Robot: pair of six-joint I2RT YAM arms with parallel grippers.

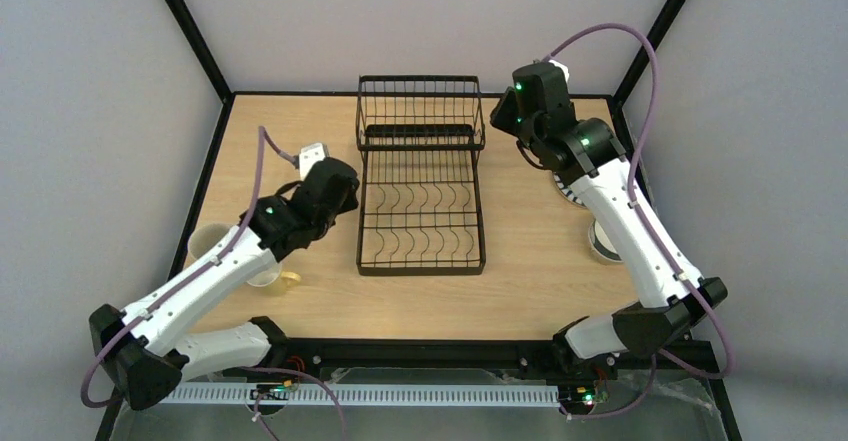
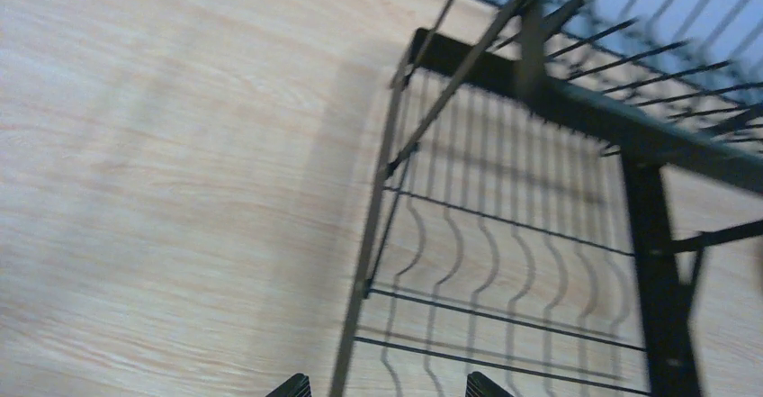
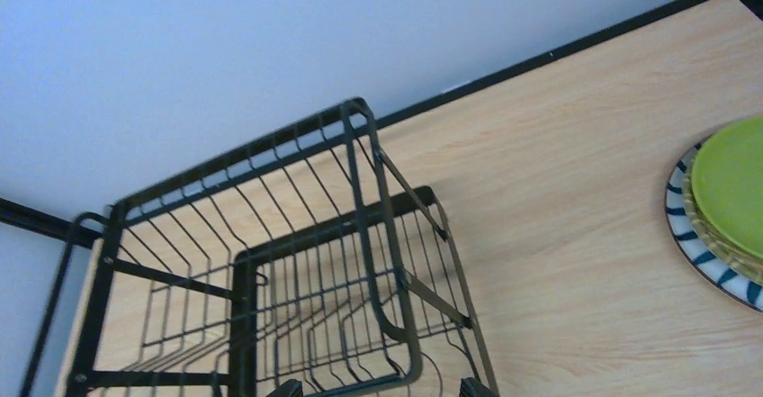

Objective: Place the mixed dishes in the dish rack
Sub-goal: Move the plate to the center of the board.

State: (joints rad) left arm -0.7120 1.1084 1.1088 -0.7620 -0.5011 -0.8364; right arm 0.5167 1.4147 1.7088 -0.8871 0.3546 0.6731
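Dish rack [image 1: 420, 213] left rim beneath wide-spread left end effector [image 2: 387, 388].

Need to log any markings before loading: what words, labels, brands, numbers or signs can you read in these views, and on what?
No readable text in any view.
dish rack: bare black wire, no label showing.
lime green plate and striped plate: colour and pattern only.
right-side mug: mostly hidden, so any print cannot be seen.
left-side mugs: too small to tell; no marking shows.
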